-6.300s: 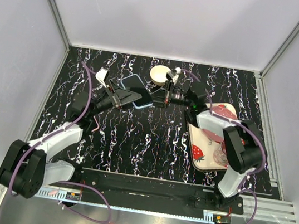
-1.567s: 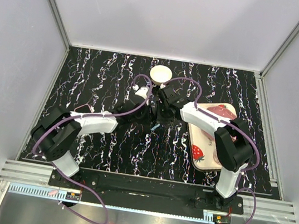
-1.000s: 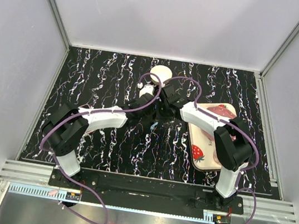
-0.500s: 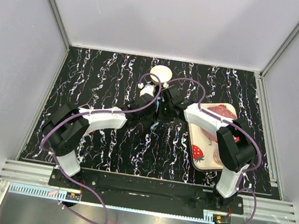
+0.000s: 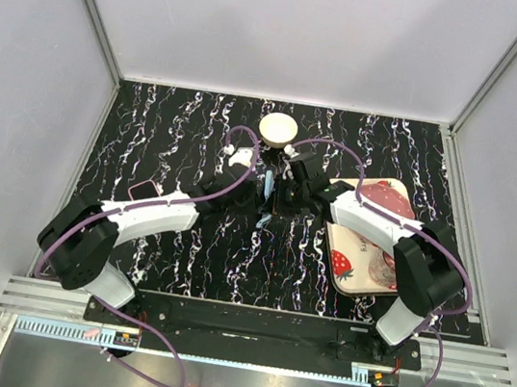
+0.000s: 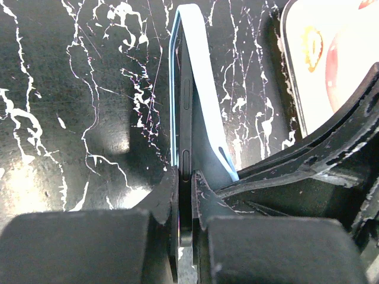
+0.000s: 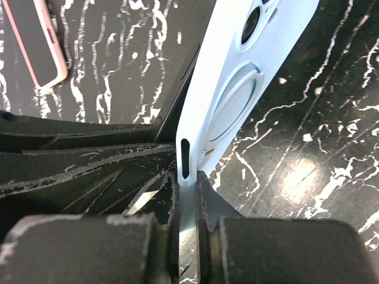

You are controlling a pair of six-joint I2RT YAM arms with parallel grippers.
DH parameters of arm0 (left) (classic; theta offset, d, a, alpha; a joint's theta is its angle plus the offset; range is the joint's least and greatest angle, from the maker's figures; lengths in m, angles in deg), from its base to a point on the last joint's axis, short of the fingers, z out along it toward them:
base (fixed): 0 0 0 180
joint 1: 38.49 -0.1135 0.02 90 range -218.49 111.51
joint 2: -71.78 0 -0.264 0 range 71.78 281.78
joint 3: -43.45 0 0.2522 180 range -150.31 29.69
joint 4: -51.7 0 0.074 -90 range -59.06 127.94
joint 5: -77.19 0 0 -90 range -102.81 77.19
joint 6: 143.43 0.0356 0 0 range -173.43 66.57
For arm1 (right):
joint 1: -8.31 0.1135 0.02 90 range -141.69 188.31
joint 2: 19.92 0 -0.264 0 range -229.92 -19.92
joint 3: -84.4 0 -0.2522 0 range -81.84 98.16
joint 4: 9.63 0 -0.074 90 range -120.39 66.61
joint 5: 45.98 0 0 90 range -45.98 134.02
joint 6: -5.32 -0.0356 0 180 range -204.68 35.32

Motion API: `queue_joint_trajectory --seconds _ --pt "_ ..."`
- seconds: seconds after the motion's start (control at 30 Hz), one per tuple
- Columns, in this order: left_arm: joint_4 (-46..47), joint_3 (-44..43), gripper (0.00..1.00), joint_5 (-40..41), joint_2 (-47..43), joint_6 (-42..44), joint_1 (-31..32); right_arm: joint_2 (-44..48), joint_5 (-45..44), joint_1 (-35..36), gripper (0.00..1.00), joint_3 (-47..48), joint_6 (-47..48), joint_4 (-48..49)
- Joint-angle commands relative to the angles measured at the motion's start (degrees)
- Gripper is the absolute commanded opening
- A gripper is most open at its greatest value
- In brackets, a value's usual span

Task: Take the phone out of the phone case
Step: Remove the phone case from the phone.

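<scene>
The phone (image 6: 184,112) stands on edge, dark and thin, partly peeled out of the light blue phone case (image 6: 204,100). My left gripper (image 6: 185,189) is shut on the phone's near end. In the right wrist view the phone case (image 7: 237,89) shows its back with a camera cutout and ring, the dark phone (image 7: 180,97) parting from it on the left. My right gripper (image 7: 186,189) is shut on the case's bottom edge. From above, both grippers meet mid-table around the blue sliver of the phone case (image 5: 266,188), left gripper (image 5: 254,197) facing right gripper (image 5: 285,194).
A cream round cup (image 5: 276,129) sits just behind the grippers. A white tray (image 5: 369,268) with strawberry prints lies to the right, under the right arm. A pink-rimmed case (image 7: 41,41) lies flat on the black marbled table beside the left arm.
The left jaws have closed on the phone. Both grippers have since moved well down and turned, and the blue case edge now shows between them from above.
</scene>
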Motion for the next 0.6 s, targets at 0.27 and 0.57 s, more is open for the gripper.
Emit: queue_joint_trajectory --seconds 0.27,0.57 --pt "-12.75 0.65 0.0 3.53 -12.2 5.11 -8.11 9.86 -15.44 -2.64 0.0 -3.91 6.14 -12.98" --pt "-14.42 0.91 0.0 1.94 -15.37 6.44 -10.13 16.62 -19.15 -2.56 0.0 -3.82 9.74 -17.21"
